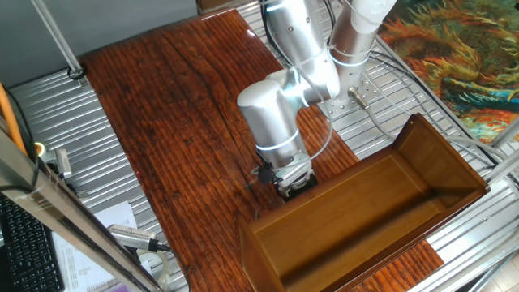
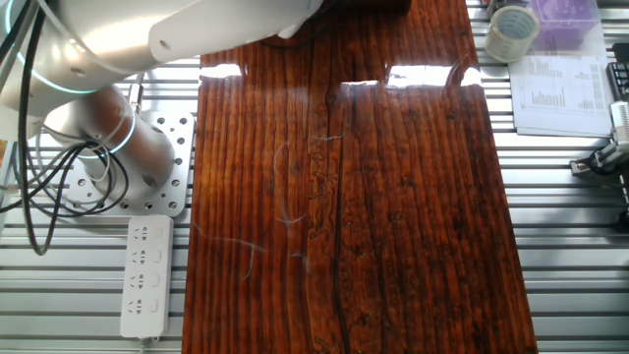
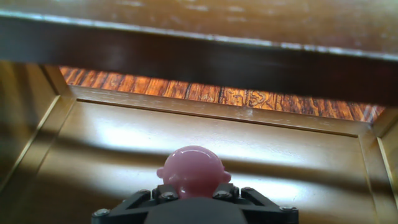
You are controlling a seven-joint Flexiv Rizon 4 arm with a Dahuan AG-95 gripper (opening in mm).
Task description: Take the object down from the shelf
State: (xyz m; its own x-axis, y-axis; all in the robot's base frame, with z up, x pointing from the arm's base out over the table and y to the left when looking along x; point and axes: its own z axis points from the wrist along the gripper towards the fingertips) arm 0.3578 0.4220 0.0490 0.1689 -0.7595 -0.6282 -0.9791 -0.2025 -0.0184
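The arm (image 1: 280, 105) reaches down over the striped wooden tabletop (image 1: 178, 122) and its gripper (image 1: 293, 180) sits at the near wall of the shelf (image 1: 365, 211), a brown polished-wood open box lying on the table with low raised walls around a flat panel. In the hand view the pink object (image 3: 193, 171) sits directly at the front of the black gripper body, rounded, with small bulges at either side; the fingers themselves are hidden beneath it, so whether they pinch it or merely stand behind it cannot be told, and no purple-blue part can be made out. Beyond the object lies the bare wood floor of the shelf, bounded by a raised far rim, with a strip of tabletop visible past that rim and a dark wooden edge crossing the top of the view above it. The shelf's 2 side walls close in at left and right of that view. From the fixed view showing the shelf, the object is too small to make out. In the other fixed view only the arm's base (image 2: 108, 138) and part of its upper links show, with a white power strip (image 2: 145, 275) just beside the tabletop, dark cables (image 2: 39, 197) looping near the base, a roll of tape (image 2: 513, 31) and a printed sheet (image 2: 560, 93) at the far corner.
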